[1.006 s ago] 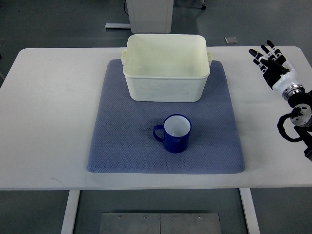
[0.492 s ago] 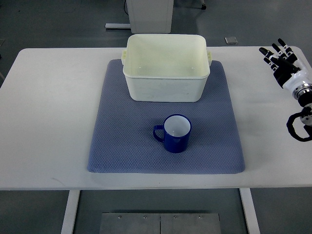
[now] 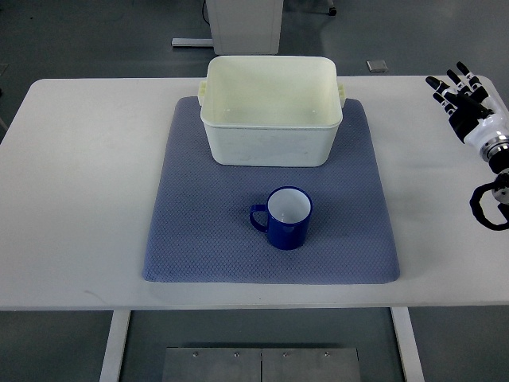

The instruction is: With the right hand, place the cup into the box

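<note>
So the blue mug (image 3: 286, 217) sits upright on the grey-blue mat (image 3: 199, 239), handle pointing left, just in front of the empty cream plastic box (image 3: 271, 147). The right hand (image 3: 468, 105) is off at the white tabletop (image 3: 87, 175)'s right edge, fingers (image 3: 442, 87) spread, holding nothing.

Table (image 3: 87, 183): bears a mat (image 3: 199, 247) at its middle. On the mat, far half: a box (image 3: 270, 139), its far rim reaching just past the mat's far edge. On the mat, near half: a cup (image 3: 285, 217), upright, apart from the box, just before it and slightly right of the mat's centre; handle to the left. Right hand (image 3: 468, 102): over the table's far right corner, well apart from mat, box and cup.
</note>
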Controlling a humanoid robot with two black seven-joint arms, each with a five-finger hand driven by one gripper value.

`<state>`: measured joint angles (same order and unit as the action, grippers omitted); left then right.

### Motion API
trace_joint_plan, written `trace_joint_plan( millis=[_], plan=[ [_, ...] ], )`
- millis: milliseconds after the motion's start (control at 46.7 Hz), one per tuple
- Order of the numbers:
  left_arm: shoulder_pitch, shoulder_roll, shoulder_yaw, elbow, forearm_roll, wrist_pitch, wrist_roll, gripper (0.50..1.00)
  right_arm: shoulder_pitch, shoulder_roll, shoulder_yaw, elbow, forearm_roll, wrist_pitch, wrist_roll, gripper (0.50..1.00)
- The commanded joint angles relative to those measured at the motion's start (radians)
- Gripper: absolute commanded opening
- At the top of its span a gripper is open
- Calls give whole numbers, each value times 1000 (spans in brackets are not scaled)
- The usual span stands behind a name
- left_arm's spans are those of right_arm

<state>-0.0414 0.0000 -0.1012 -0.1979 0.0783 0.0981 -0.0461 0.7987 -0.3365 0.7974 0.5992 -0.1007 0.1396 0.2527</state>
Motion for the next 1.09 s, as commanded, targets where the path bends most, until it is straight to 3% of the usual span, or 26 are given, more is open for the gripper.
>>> trace_joint_plan(
  millis=[0, 257, 578, 856, 1070],
  plan=[
    [0, 0, 0, 0, 0, 0, 0, 1000, 10, -9, 0, 5, 1, 2, -3, 1000],
    [0, 0, 0, 0, 0, 0, 0, 1000, -3, -67, -10, 8, -1, 58, 2, 1000],
    [0, 0, 0, 0, 0, 0, 0, 1000, -15, -81, -14, -2, -1, 51, 3, 1000],
    [0, 0, 0, 0, 0, 0, 0, 1000, -70, -187, -20, 10, -4, 64, 5, 1000],
    [0, 0, 0, 0, 0, 0, 0, 1000, -159, -279, -17, 119, -13, 94, 74, 1000]
  ],
)
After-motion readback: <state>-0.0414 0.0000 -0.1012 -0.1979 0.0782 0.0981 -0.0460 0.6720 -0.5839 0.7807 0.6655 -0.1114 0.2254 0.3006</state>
